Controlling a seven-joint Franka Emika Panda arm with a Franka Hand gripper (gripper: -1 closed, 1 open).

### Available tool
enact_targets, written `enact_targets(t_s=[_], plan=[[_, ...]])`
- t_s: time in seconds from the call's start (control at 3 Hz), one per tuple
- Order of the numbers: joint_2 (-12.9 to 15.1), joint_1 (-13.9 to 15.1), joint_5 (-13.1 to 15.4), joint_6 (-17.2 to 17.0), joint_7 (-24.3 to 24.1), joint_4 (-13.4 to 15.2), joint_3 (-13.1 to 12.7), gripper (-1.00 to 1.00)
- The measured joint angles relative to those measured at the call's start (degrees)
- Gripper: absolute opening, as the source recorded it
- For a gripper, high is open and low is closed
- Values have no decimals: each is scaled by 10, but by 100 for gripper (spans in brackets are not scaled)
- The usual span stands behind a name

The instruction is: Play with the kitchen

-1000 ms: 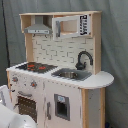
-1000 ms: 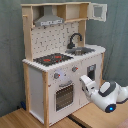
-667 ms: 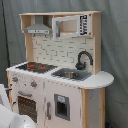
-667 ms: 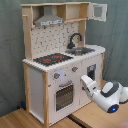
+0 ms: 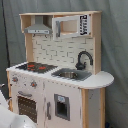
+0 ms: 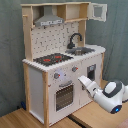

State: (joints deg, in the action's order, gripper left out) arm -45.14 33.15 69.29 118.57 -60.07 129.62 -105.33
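On a light wooden floor (image 6: 20,119), in front of a grey curtain (image 6: 10,55), the kitchen (image 6: 62,60) is seen standing upright in both exterior views; it fills most of the first exterior view (image 5: 57,70) as well. Its worktop carries a black hob with red rings (image 6: 52,59), shown towards the first exterior view's left (image 5: 36,66), and a sink (image 5: 71,75) with a curved black faucet (image 5: 83,59) beside it. A grey hood (image 5: 38,29) is mounted above the hob, and an upper shelf (image 6: 75,11) is set beside the hood, with a small cabinet door (image 6: 98,11) swung open at its end in the second exterior view. Below the worktop, knobs (image 6: 57,76) are placed above the oven door (image 6: 64,96), which is shut. The white arm (image 6: 107,95) is seen at the second exterior view's lower right, stretched towards the kitchen's front. The gripper (image 6: 82,80) is held out in front of the kitchen, clear of the front panel, and shows to the right of the oven door in that view. The claw is spread. In the first exterior view, only a white part of the arm (image 5: 12,120) is visible at the lower left corner.
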Motion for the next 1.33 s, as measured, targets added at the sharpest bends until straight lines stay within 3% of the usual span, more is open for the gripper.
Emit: enact_targets(t_s=[0.67,1.0,1.33], plan=[[0,25,75,48,73,-27,9,100],[0,41,112,81,111,-25,26,100],[0,51,145,118,122,-5,48,100]])
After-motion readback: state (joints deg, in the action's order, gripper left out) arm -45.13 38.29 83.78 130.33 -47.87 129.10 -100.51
